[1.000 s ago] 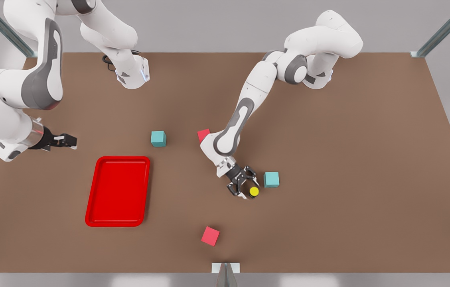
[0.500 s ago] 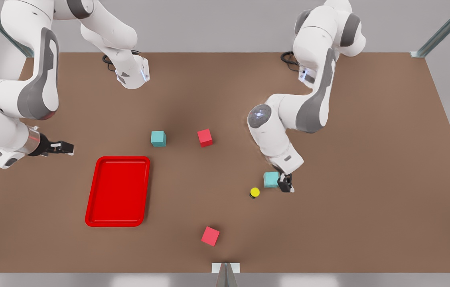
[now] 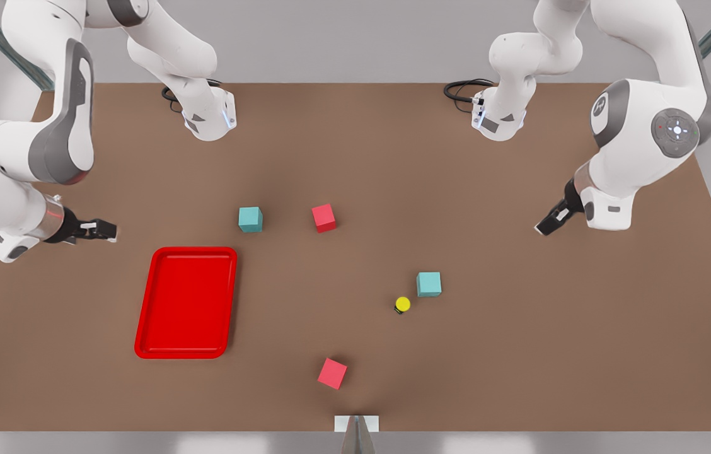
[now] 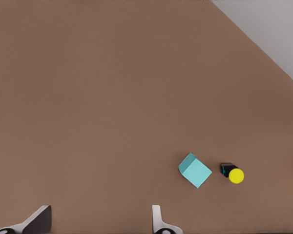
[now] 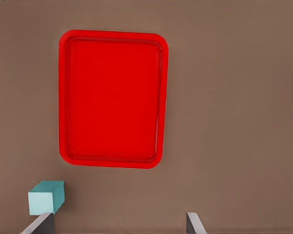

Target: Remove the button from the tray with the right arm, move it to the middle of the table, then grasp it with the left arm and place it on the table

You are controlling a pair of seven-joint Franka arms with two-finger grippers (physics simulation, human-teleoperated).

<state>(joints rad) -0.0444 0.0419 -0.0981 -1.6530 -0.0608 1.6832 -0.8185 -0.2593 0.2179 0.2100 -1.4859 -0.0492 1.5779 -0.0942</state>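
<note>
- The left end effector (image 4: 98, 222) hangs with its fingers spread wide and empty, high over the bench (image 3: 519, 353) at the front view's right, well apart from the button (image 3: 402, 305).
- The right end effector (image 5: 117, 225) is likewise spread and empty, waiting near the bare red tray (image 5: 63, 97).
- The button rests on the bench near the middle, just beside a teal cube (image 3: 428, 284).
- Judged from this, the set-down looks done; the step in hand is only to keep both arms clear of the button and cube.
- The button seems to stand upright, yellow cap up, its short body's axis roughly vertical.
</note>
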